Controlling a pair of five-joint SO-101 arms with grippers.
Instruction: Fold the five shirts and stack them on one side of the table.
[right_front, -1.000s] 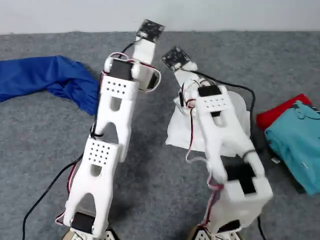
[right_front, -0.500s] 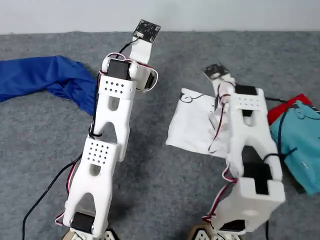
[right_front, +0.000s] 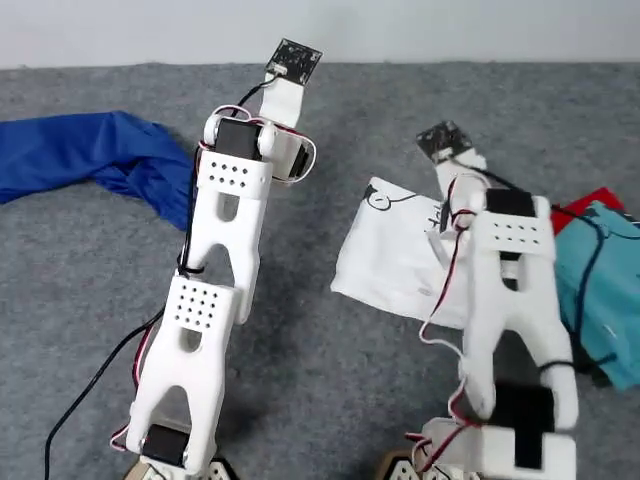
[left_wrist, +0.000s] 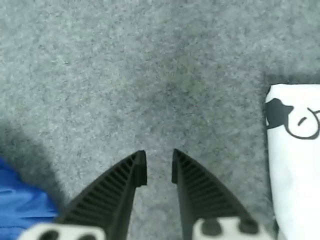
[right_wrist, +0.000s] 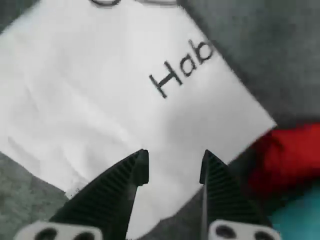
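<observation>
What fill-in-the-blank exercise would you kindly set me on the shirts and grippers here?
The right gripper hangs above the white shirt with its fingers ____.
The crumpled blue shirt lies on the ____ arm's side of the table.
The left gripper hangs over bare table between the blue shirt and the ____ shirt.
Missing: open; left; white.

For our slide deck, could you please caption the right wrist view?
Open right gripper above the folded white shirt, red shirt beside it on grey carpet.

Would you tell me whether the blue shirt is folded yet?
Not folded: the blue shirt lies bunched and twisted in a loose, uneven heap.
</observation>
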